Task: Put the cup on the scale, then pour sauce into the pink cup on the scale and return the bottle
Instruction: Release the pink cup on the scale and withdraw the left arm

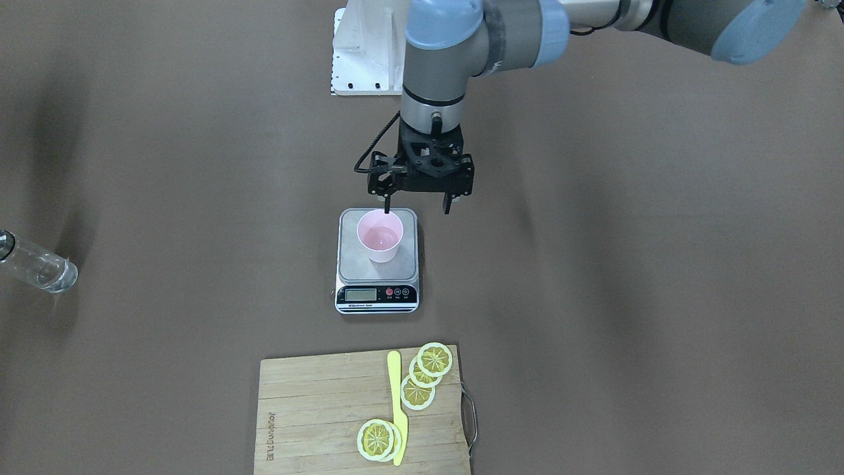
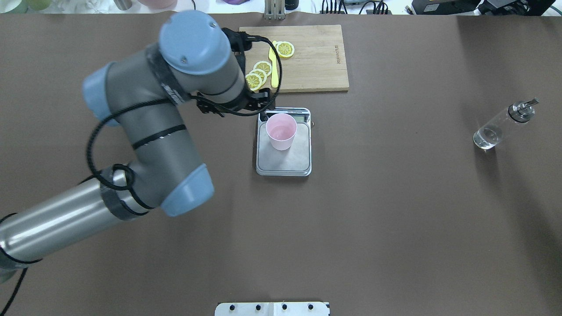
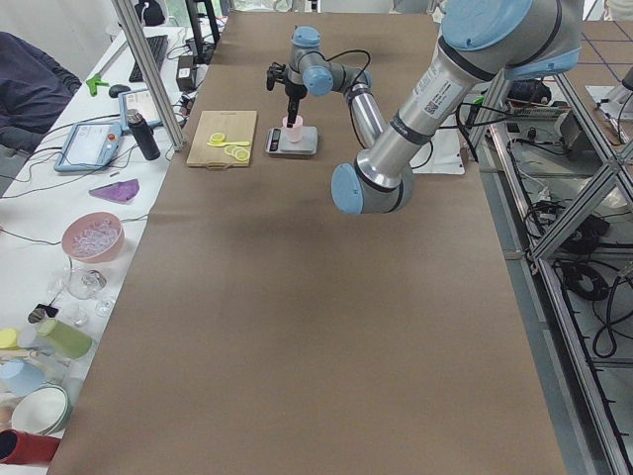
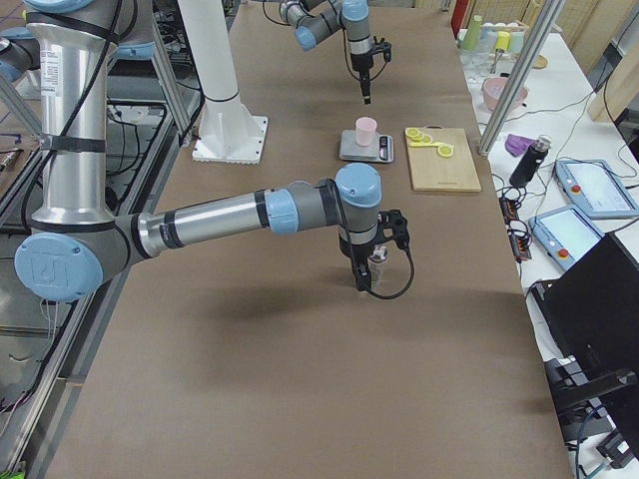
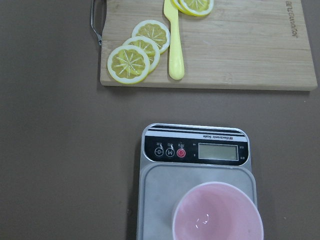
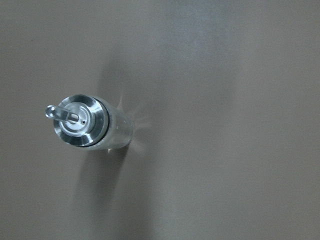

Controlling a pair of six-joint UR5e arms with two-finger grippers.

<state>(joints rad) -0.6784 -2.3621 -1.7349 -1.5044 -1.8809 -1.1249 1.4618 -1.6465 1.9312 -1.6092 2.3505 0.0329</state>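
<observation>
The pink cup [image 1: 380, 236] stands upright on the scale [image 1: 377, 293] in the middle of the table, towards the display end of the platform. It also shows in the overhead view [image 2: 281, 131] and the left wrist view [image 5: 217, 214]. My left gripper [image 1: 418, 202] hangs high above the scale's edge, open and empty. The clear bottle [image 2: 502, 127] stands upright on the far right of the table, and the right wrist view looks down on its silver spout [image 6: 82, 121]. My right gripper [image 4: 363, 273] is at the bottle; I cannot tell its state.
A wooden cutting board [image 1: 316, 409] with lemon slices [image 1: 422, 379] and a yellow knife [image 1: 397, 409] lies beyond the scale, on the operators' side. The white arm mount [image 1: 362, 59] is at the robot's edge. Cluttered benches flank the table in the side views.
</observation>
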